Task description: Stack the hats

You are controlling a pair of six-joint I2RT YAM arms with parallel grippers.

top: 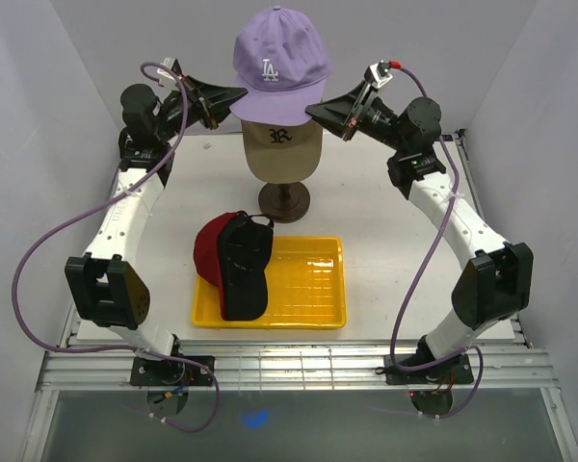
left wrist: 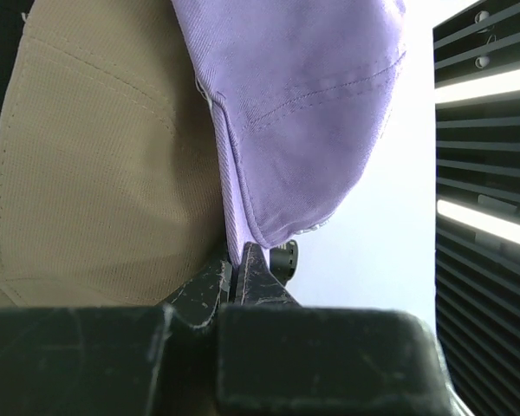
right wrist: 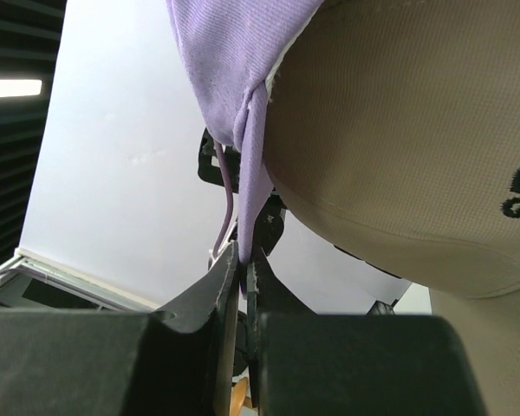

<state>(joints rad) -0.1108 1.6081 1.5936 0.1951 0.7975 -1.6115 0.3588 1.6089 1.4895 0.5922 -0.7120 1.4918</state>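
Observation:
A lavender hat (top: 279,64) hangs just above a tan hat (top: 283,150) that sits on the mannequin head stand (top: 283,199). My left gripper (top: 237,94) is shut on the lavender hat's left rim, and my right gripper (top: 313,112) is shut on its right rim. In the left wrist view the lavender fabric (left wrist: 295,104) runs down into the closed gripper (left wrist: 234,262), beside the tan hat (left wrist: 104,173). The right wrist view shows the lavender edge (right wrist: 251,165) pinched in the gripper (right wrist: 245,258), the tan hat (right wrist: 407,130) alongside. A red hat with a black underside (top: 244,267) lies on its side at the yellow tray's left end.
The yellow tray (top: 313,289) lies on the white table in front of the stand. Grey walls close in the table on the left, right and back. Both arms reach up along the table's sides to the stand.

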